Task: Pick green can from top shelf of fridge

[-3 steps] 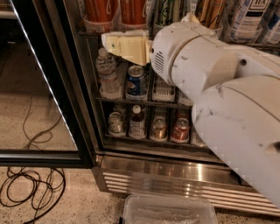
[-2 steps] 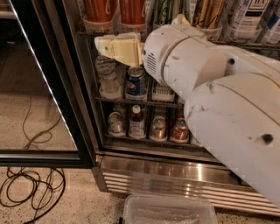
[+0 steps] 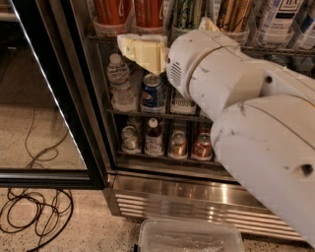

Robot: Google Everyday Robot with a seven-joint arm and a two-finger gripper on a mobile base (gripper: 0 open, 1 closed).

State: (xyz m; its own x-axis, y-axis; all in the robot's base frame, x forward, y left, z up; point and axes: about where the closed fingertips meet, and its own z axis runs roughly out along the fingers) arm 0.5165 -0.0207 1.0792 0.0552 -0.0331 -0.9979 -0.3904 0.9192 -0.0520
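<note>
Gripper (image 3: 142,51): cream, at the front edge of the top shelf (image 3: 102,39); nothing seen in its hold, opening could not be told. Green can (image 3: 185,12): above and right of it, apart, top cut off. Arm (image 3: 236,98): white, hid the right side of the fridge (image 3: 197,197).

Water bottle (image 3: 120,81), blue can (image 3: 152,92), coiled black cables (image 3: 34,216), clear plastic bin (image 3: 189,237)

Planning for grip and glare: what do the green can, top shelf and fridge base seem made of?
The green can looks metal, glossy print with streaky highlights. The top shelf looks like dark coated wire, with clear plastic-looking front cups. The fridge base looks brushed stainless, banded reflections. The end effector, seemingly matte cream plastic, sits at the shelf's front, left of the can.
</note>
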